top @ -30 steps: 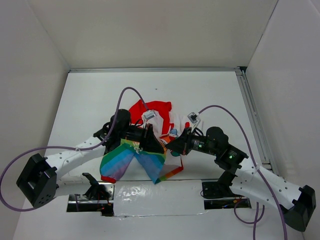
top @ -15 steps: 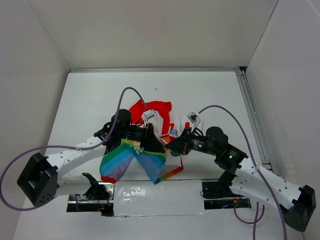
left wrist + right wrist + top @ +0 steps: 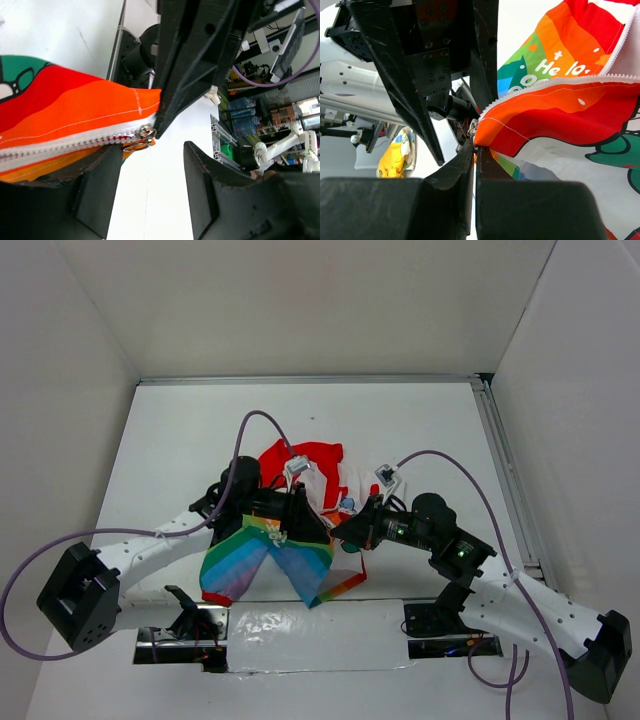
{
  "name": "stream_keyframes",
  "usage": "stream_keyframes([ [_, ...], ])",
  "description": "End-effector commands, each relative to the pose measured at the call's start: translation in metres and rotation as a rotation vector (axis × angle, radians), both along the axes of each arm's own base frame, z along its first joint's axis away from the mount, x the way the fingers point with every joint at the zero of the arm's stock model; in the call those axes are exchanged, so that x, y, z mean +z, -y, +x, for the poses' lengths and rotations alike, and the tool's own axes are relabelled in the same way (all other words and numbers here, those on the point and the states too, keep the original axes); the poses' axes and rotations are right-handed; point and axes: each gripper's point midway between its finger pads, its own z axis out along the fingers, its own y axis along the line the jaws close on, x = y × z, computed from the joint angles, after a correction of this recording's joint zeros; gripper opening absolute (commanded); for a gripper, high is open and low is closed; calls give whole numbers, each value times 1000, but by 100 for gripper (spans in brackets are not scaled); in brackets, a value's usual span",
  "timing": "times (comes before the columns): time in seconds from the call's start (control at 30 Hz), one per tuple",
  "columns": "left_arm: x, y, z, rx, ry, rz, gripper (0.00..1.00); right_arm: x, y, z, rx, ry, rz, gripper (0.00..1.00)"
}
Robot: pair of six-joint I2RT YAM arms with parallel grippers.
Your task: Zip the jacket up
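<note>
The jacket (image 3: 305,455) lies bunched mid-table, red collar at the far side and rainbow panels (image 3: 270,560) toward the near side. My right gripper (image 3: 342,533) is shut on the orange hem corner (image 3: 520,125) at the bottom end of the white zipper (image 3: 560,80). My left gripper (image 3: 303,528) is open right in front of it. In the left wrist view its fingers (image 3: 97,185) stand wide apart just under the metal zipper slider (image 3: 146,131) and ring pull (image 3: 136,147), holding neither. The jacket's orange and red fabric (image 3: 75,115) stretches to the left there.
White walls close in the table on three sides. An aluminium rail (image 3: 505,470) runs along the right edge. A shiny taped strip (image 3: 300,625) and the arm mounts sit at the near edge. Purple cables (image 3: 260,425) arch over both arms.
Almost nothing differs; the left arm's base end has shifted very slightly. Both grippers stay at the zipper's lower end.
</note>
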Motion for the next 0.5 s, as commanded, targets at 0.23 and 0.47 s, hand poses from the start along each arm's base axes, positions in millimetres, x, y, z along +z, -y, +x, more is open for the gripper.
stream_keyframes([
  [0.23, 8, 0, -10, -110, 108, -105, 64, 35, -4, 6, -6, 66, 73, 0],
  [0.47, 12, -5, -22, -162, 110, -140, 59, 9, 6, 24, -120, 36, -25, 0],
])
